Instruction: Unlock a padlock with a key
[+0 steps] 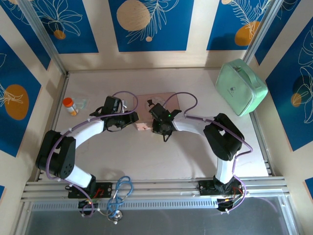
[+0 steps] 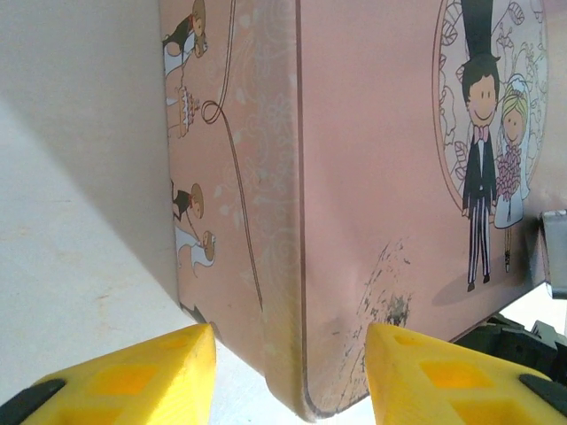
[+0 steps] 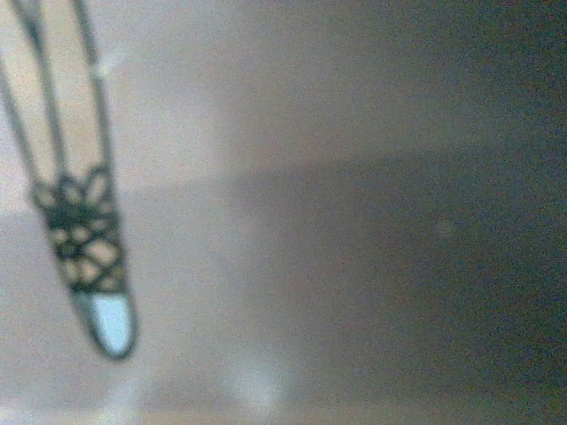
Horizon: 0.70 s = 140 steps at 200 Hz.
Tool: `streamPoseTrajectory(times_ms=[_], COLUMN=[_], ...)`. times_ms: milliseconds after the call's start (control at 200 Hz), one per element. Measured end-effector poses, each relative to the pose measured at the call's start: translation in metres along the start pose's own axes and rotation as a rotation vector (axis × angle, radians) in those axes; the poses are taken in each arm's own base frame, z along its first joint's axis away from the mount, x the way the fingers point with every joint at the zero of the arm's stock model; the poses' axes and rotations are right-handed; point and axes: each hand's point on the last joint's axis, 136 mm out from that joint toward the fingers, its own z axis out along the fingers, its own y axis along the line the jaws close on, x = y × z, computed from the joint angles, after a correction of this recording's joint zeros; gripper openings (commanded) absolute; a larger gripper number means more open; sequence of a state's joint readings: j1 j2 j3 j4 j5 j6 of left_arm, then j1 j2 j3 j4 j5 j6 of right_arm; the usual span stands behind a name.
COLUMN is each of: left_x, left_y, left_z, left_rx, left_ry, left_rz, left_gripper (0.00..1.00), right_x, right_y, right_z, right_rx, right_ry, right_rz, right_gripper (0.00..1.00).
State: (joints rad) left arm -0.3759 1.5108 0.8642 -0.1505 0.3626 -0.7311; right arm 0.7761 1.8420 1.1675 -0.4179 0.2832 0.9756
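The pink picture box (image 1: 164, 98) lies mid-table with both arms bent over it. In the left wrist view its corner (image 2: 354, 195), printed with a cartoon bride and groom, stands between my yellow fingers (image 2: 155, 372). My left gripper (image 2: 285, 381) is open astride that corner, and from above it sits at the box's left edge (image 1: 128, 117). My right gripper (image 1: 162, 128) hangs low over the box's near side; its jaws are hidden by the wrist. The right wrist view is a blurred pink surface with a dark printed ornament (image 3: 84, 239). The padlock and the key are hidden.
A mint-green case (image 1: 240, 87) leans at the back right. An orange pill bottle (image 1: 70, 106) stands at the left near the wall. Blue cable (image 1: 121, 190) loops over the front rail. Bare table (image 1: 146, 156) lies in front of the box.
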Motion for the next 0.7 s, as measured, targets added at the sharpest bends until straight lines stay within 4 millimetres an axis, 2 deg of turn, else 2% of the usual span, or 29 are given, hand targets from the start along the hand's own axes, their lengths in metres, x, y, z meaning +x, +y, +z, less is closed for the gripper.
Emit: streamPoseTrajectory(times_ms=[210, 335, 540, 700], left_x=[0.000, 0.001, 0.001, -0.004], left_y=[0.001, 0.001, 0.001, -0.005], left_z=[0.000, 0.000, -0.001, -0.005], left_rx=[-0.002, -0.005, -0.009, -0.001], left_ry=[0.002, 0.005, 0.010, 0.001], left_rz=[-0.001, 0.004, 0.002, 0.006], left_gripper=[0.48, 0.54, 0.59, 0.59], right_x=[-0.003, 0.000, 0.013, 0.012], right_y=[0.002, 0.002, -0.010, -0.011], right_z=[0.000, -0.001, -0.007, -0.007], right_rx=[-0.005, -0.020, -0.037, -0.073], right_ry=[0.003, -0.010, -0.022, -0.052], right_rz=[0.010, -0.016, -0.079, -0.143], right_gripper=[0.49, 0.56, 0.56, 0.50])
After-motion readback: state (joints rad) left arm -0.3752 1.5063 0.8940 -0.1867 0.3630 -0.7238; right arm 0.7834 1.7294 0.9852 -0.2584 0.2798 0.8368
